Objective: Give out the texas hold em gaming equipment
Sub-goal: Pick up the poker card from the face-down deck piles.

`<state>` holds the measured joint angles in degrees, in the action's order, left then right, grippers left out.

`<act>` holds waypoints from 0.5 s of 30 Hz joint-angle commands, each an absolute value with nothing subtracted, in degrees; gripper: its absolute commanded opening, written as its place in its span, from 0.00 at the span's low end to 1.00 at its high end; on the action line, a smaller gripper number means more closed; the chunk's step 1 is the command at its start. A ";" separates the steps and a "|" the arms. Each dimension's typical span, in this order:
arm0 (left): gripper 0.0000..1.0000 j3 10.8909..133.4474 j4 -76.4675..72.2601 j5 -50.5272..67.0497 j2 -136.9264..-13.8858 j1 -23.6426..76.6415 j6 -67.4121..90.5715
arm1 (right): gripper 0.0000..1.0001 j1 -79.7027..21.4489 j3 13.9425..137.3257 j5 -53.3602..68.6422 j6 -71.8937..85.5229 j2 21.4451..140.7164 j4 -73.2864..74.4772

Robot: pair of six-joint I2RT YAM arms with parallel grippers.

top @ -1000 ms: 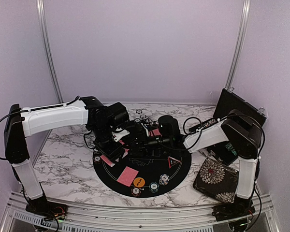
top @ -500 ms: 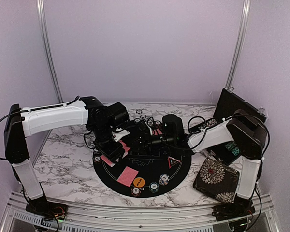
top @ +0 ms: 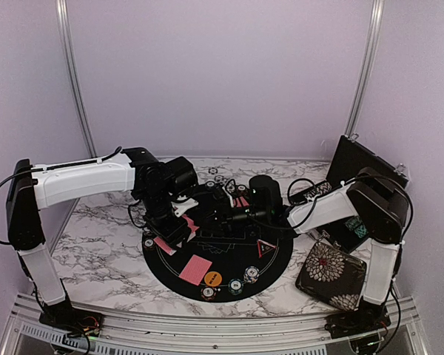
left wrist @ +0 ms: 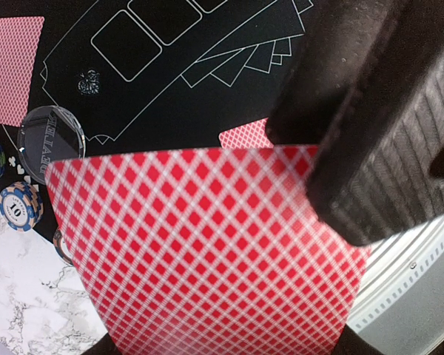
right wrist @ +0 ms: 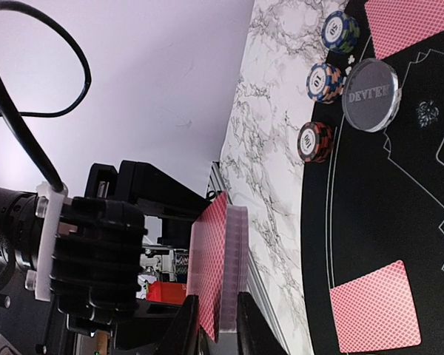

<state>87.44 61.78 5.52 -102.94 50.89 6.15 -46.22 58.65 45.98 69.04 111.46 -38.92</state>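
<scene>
I am holding the deck of pink-red-backed cards in my left gripper. It is clamped on the deck and raised over the left-centre part of the round black mat in the top view. In the left wrist view the deck is filling the lower middle of the frame.

My right gripper is reaching in from the right and meeting the deck. At the bottom centre of the right wrist view its two fingers are standing narrowly apart on either side of the deck's edge. I cannot tell whether they are pinching a card or only straddling it. In the left wrist view one dark finger is overlapping the deck's upper right corner.

A single face-down card is lying at the mat's lower left. An orange disc and chip stacks are sitting just beside it along the near rim. The red-edged triangle is sitting right of centre. The floral pouch is resting on the marble worktop at lower right.
</scene>
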 commanded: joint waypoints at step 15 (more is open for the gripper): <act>0.45 88.68 62.39 5.67 -102.31 50.53 5.62 | 0.02 -46.41 58.27 47.20 71.57 110.73 -42.81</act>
<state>87.42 61.76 5.50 -102.94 50.89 6.15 -46.28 58.13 46.44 71.02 111.46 -40.71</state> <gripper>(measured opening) 0.669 0.038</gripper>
